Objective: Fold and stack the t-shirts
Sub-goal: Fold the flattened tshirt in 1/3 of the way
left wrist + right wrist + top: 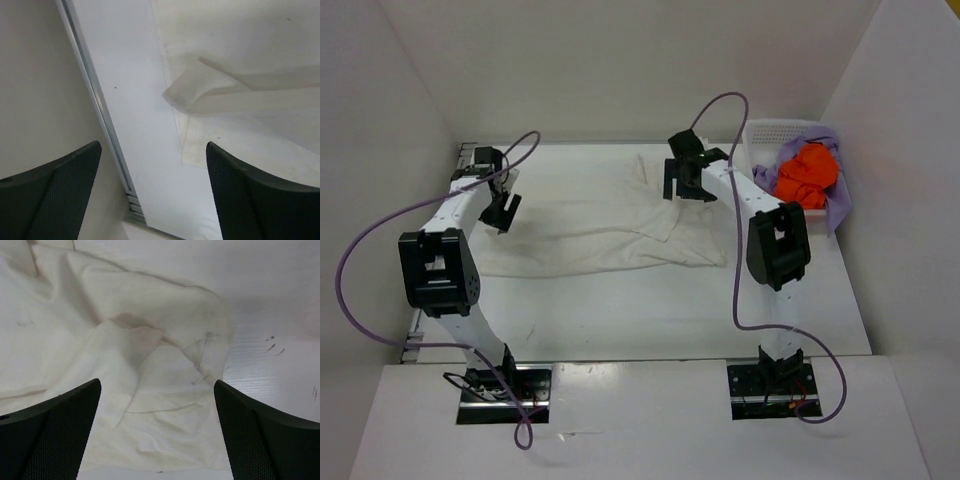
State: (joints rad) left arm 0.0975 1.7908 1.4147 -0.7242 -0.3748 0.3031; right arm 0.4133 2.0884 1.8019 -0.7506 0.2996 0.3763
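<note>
The cream-white t-shirt lies spread and rumpled on the middle of the table. It also shows in the left wrist view and in the right wrist view. My left gripper is open and empty above the shirt's left edge; in its own view bare table lies between the jaws. My right gripper is open and empty above the shirt's far right part, shown in its own view. The orange t-shirt and the lavender t-shirt lie bunched in the white basket.
White walls enclose the table on three sides. A metal rail runs along the table's left edge. The basket stands at the far right corner. Purple cables loop from both arms.
</note>
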